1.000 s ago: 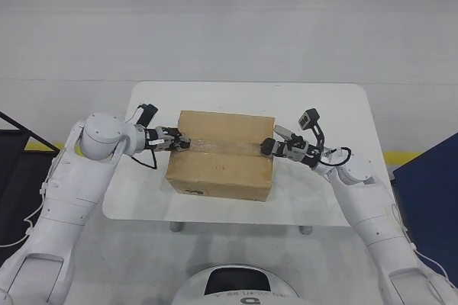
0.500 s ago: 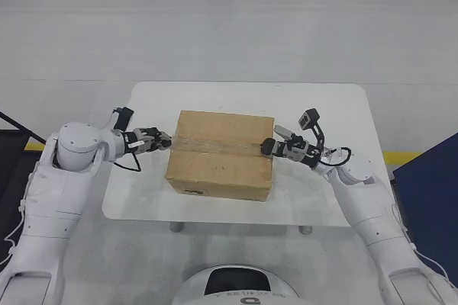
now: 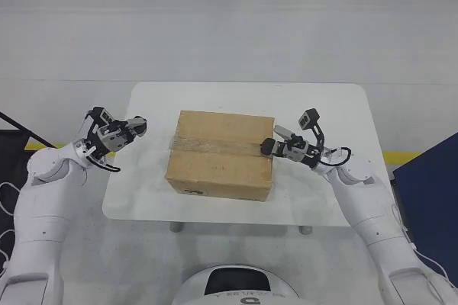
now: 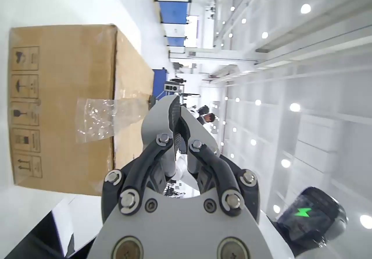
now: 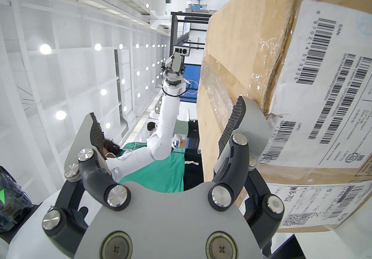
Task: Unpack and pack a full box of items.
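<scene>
Top view: the closed cardboard box (image 3: 220,156) sits mid-worktop (image 3: 328,114), with the left tool (image 3: 136,124) held clear of one end and the right tool (image 3: 267,146) against the opposite end at the taped seam. Left wrist view: the left tool's fingers (image 4: 162,123) are pressed together, apart from the box's end face, where a clear tape strip (image 4: 96,120) folds over the top edge. Right wrist view: the right tool's fingers stand apart, one lying against the top edge above the white labels (image 5: 328,91).
</scene>
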You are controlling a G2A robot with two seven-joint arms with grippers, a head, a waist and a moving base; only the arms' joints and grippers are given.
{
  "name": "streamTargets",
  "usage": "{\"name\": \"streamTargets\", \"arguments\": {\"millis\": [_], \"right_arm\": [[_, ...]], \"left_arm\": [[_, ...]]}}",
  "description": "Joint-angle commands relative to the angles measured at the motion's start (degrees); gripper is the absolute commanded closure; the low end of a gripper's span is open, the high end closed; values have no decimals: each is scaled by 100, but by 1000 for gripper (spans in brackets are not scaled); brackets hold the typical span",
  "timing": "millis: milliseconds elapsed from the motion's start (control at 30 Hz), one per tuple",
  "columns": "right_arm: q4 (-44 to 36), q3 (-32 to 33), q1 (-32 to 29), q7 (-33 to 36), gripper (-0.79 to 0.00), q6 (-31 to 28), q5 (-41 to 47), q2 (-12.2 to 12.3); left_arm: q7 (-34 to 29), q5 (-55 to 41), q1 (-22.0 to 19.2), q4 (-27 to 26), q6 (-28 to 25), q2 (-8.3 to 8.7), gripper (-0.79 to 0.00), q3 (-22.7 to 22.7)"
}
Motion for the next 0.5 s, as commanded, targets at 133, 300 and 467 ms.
{"name": "streamTargets", "arguments": {"millis": [133,300,467], "right_arm": [[0,0,0,0,-785,0,0,0],[0,0,0,0,-785,0,0,0],[0,0,0,0,-785,0,0,0]], "left_arm": [[-1331,-1949,-712,1711,-299,-371,-545,576],[-1482,-2018,-954,2124,-403,-452,-785,718],[-1482,-2018,-954,2124,-403,-452,-785,718]]}}
